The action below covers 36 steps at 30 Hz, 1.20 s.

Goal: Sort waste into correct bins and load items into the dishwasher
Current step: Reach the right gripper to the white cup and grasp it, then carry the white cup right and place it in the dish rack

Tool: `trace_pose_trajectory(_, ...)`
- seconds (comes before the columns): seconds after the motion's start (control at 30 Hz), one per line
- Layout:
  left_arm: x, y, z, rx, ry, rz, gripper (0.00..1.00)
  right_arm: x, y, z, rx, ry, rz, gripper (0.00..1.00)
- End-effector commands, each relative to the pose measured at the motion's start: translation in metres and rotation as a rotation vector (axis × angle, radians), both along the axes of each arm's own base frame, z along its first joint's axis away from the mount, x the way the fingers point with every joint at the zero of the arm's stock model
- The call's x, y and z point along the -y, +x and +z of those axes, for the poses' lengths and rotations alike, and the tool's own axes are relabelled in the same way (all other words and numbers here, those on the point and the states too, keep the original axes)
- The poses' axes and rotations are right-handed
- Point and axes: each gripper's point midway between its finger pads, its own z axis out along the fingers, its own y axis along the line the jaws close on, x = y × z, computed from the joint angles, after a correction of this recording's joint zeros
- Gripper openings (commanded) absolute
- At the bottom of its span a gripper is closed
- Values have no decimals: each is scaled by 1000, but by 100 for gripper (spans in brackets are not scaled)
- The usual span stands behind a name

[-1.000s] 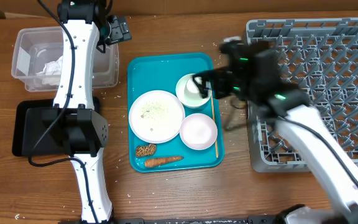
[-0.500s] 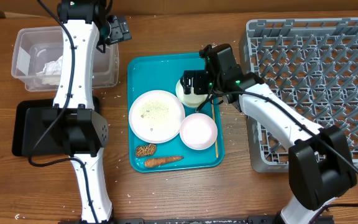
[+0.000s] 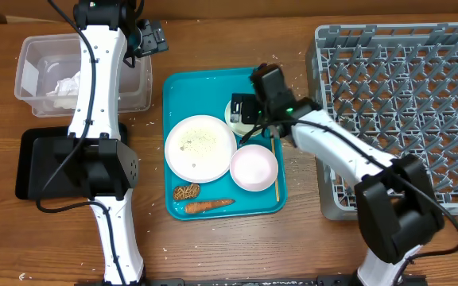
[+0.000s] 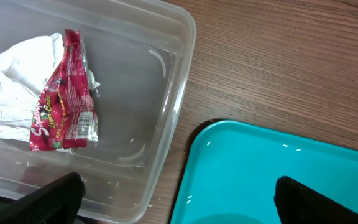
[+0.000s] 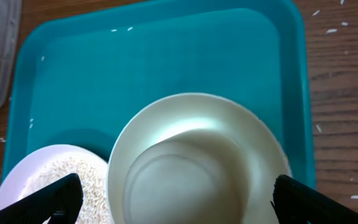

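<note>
Left gripper [image 4: 178,183] hangs with jaws spread wide and nothing between them, over the gap where the clear tub [image 3: 34,52] edge meets the teal tray [image 3: 213,83] corner at the back-left of the table [image 3: 213,254]. Inside the tub lie the red-and-white wrapper [image 4: 64,106] and crumpled napkins [image 4: 11,81], the wrapper resting partly on the napkins. The black tray [image 3: 34,167] sits just in front of the tub, partly hidden by the left arm base. Right gripper [image 5: 178,180] is also wide open and holds nothing. It hovers over the rear bowl [image 5: 197,155] on the teal tray, one finger either side of it; cannot tell whether they touch. The plate [image 3: 200,148] sits mid-tray beside that bowl, with loose rice [image 3: 197,141] on it. The front bowl [image 3: 254,168] touches the plate's right edge. Chopsticks [image 3: 275,179] lie along the tray's right side, just beside the bowls. The brown food piece [image 3: 186,191] and carrot [image 3: 209,205] lie at the tray's front edge, near each other. The dish rack [image 3: 404,111] stands to the right of the teal tray, no dishes seen in it. A few rice grains are scattered on the wood.
</note>
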Motion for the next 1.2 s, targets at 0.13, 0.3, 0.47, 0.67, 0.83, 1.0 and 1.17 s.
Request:
trace_pose_trajectory(0.13, 0, 0, -2, -4, -12, 19, 100, -5, 6, -6, 51, -78, -90, 96)
trace_pose_trajectory(0.3, 0, -1, -2, -4, -12, 19, 100, -1, 5, -7, 47, -85, -112, 72)
trace_pose_trajectory(0.47, 0, -1, -2, -4, -12, 19, 100, -3, 7, 0, 57, -76, -112, 64)
trace_pose_trajectory(0.67, 0, -1, -2, -4, -13, 20, 100, 9, 18, 71, 152, -41, -159, 62)
trace_pose_trajectory(0.83, 0, 0, -2, -4, -12, 19, 100, 74, 27, 153, 275, -66, -326, 63)
trace_pose_trajectory(1.0, 0, -1, -2, -4, -13, 20, 100, 173, 27, 194, 321, -101, -537, 63)
trace_pose_trajectory(1.17, 0, -1, -2, -4, -12, 19, 100, 290, 13, 179, 222, -182, -779, 64)
